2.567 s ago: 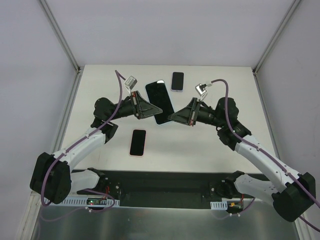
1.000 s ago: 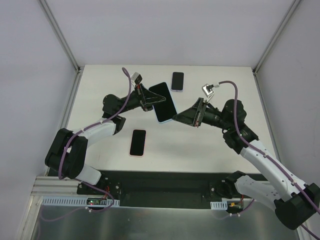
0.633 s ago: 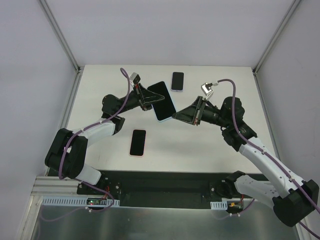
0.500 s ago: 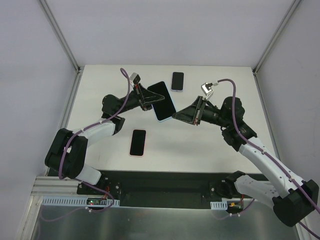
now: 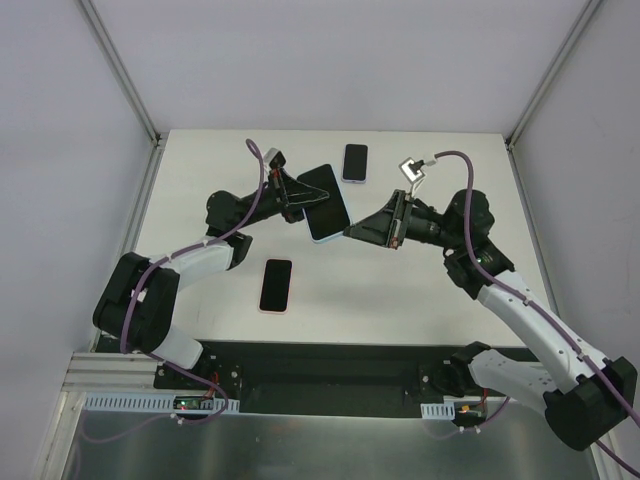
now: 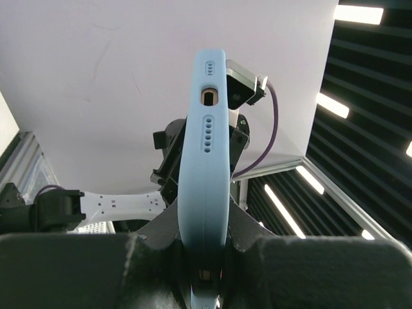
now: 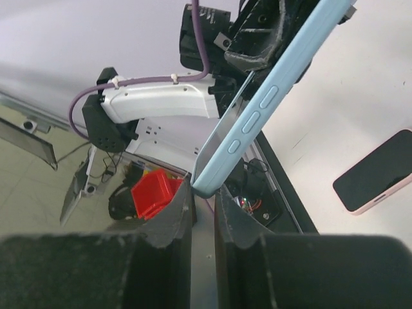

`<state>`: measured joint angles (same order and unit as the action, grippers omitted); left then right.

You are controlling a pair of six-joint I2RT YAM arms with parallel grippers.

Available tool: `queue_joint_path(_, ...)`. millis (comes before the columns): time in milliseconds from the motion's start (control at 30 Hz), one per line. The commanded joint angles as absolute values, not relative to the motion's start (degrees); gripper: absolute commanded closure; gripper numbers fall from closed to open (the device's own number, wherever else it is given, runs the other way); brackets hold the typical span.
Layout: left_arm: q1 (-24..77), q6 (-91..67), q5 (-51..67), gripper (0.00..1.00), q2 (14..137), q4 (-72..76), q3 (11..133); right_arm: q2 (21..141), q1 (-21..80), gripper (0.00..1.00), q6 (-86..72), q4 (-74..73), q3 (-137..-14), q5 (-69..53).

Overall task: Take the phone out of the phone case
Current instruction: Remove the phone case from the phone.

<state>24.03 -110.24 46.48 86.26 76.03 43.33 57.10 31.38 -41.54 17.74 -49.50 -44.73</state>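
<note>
Left hand [image 5: 298,204] clenched on one end of the light-blue phone case [image 6: 205,187], right hand [image 7: 203,193] pinching its corner. The phone [image 5: 322,198] isn't out yet.

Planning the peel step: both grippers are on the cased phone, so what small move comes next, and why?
Probably the right gripper pulls its pinched corner of the blue case off the phone, since the left gripper clamps it from the other side.
</note>
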Motion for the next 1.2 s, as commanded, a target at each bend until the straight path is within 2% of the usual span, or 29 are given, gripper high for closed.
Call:
queue_joint_path(0,23.47,-110.91,47.2,1.0,85.61,85.35,43.94,56.42,32.08,0.99,-35.43,30.76,-56.51,-55.37)
queue_joint_path(433,24.08,-110.48,48.16,1.0,78.75,80.78,45.53,59.94,32.08,0.99,-29.97,28.04,-56.43,-58.8)
queue_joint_path(500,24.08,-107.94,48.6,1.0,77.79,78.14,45.44,60.64,31.82,0.98,-30.59,25.24,-57.48,-56.79)
queue_joint_path(567,24.0,-104.44,49.65,1.0,77.08,74.56,45.7,61.17,31.03,0.97,-29.45,16.38,-58.88,-53.37)
queue_joint_path(633,23.99,-101.35,50.71,1.0,75.68,71.3,46.14,60.82,30.5,0.77,-28.31,8.57,-59.85,-50.99)
queue_joint_path(667,23.99,-98.55,51.58,1.0,75.24,67.97,46.58,59.86,30.5,0.65,-28.04,6.52,-59.77,-48.28)
queue_joint_path(700,23.99,-97.05,52.11,1.0,74.36,66.37,47.02,59.16,30.24,0.48,-27.78,5.11,-59.33,-46.95)
queue_joint_path(800,23.99,-92.82,53.69,1.0,73.3,61.89,48.25,56.87,28.92,0.32,-28.03,0.63,-59.33,-42.99)
queue_joint_path(1033,23.99,-83.94,60.29,1.0,71.98,56.6,49.92,55.27,27.69,0.31,-27.07,-11.68,-64.67,-30.17)
queue_joint_path(1167,24.43,-80.96,64.86,1.0,71.28,56.43,49.92,58.88,27.68,0.33,-28.74,-11.43,-66.44,-31.46)
